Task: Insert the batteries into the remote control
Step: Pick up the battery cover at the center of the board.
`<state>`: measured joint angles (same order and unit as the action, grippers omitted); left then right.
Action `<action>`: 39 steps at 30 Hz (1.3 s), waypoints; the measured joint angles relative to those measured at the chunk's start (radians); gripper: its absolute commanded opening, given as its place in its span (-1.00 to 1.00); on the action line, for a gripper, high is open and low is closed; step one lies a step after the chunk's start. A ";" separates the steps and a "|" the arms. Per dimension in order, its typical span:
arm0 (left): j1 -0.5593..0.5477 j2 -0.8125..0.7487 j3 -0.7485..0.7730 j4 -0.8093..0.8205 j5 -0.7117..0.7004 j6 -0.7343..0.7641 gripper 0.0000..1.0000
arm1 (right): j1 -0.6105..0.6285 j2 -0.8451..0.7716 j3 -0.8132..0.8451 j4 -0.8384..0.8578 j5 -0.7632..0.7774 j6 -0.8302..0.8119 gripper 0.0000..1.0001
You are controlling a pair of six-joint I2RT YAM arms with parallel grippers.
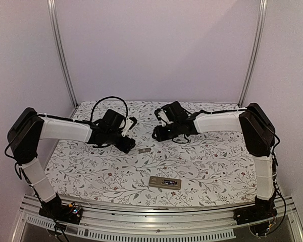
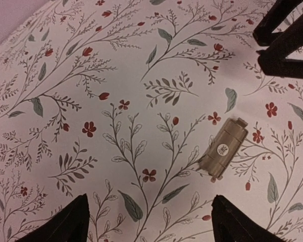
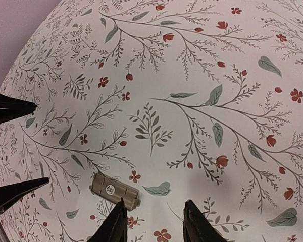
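Top external: remote (image 1: 165,182) outside end effectors (image 1: 133,146) (image 1: 155,135)

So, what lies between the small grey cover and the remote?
Nothing. In the top view only bare flowered cloth runs from the cover to the remote.
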<state>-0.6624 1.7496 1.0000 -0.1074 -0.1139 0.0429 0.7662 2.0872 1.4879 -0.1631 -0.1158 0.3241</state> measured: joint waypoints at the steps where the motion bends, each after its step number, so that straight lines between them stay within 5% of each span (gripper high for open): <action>1: 0.000 -0.007 -0.006 0.005 -0.012 -0.012 0.68 | 0.011 0.026 0.028 -0.012 0.014 0.000 -0.25; 13: 0.000 -0.039 -0.019 0.043 -0.025 -0.053 0.68 | 0.096 0.241 0.230 -0.125 0.114 -0.010 -0.33; 39: 0.000 -0.051 -0.021 0.058 0.002 -0.055 0.68 | 0.143 0.238 0.236 -0.185 0.261 -0.051 -0.61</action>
<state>-0.6628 1.6981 0.9787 -0.0498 -0.1123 -0.0120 0.9096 2.3257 1.7241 -0.3485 0.1452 0.2733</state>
